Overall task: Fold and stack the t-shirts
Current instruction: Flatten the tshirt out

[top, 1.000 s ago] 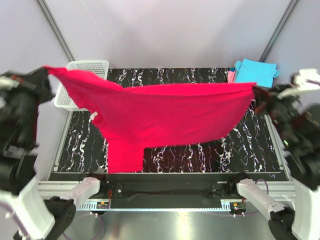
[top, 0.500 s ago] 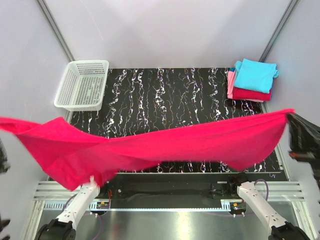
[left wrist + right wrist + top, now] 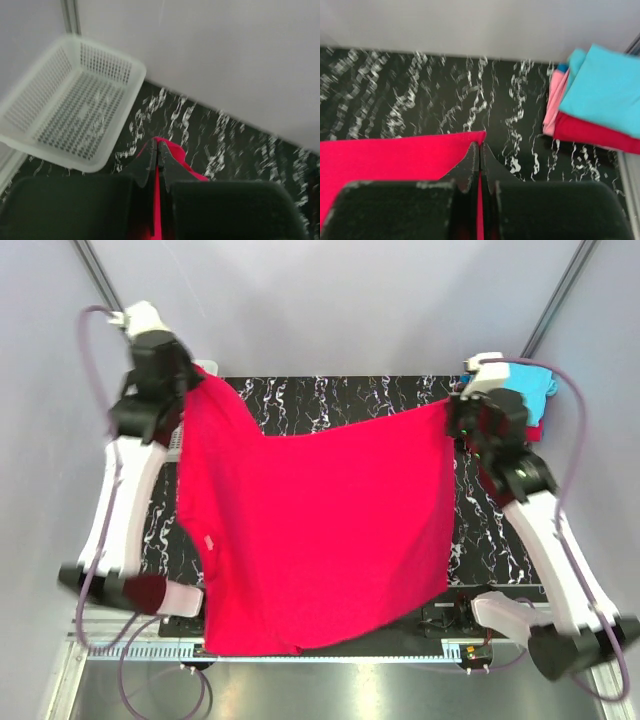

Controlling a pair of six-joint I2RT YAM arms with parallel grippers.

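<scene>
A crimson-red t-shirt [image 3: 320,530] hangs spread wide between both arms over the black marbled table [image 3: 330,400], its lower edge reaching the near rail. My left gripper [image 3: 193,375] is shut on its upper left corner. In the left wrist view the red cloth [image 3: 172,152] shows pinched between the closed fingers of that gripper [image 3: 157,146]. My right gripper [image 3: 450,405] is shut on the upper right corner, and the cloth [image 3: 395,155] runs left from that gripper's tips [image 3: 480,145]. A folded stack sits at the far right: turquoise [image 3: 610,95] on top, pink [image 3: 552,110] and red [image 3: 595,135] beneath.
A white mesh basket [image 3: 70,115] stands at the far left corner, just beyond my left gripper. The grey back wall runs close behind both grippers. In the top view only a bit of turquoise [image 3: 543,383] shows behind the right arm.
Both arms have swung down and toward the back wall, carrying the shirt. It was stretched higher across the near half of the table; now it hangs spread from the far side.
</scene>
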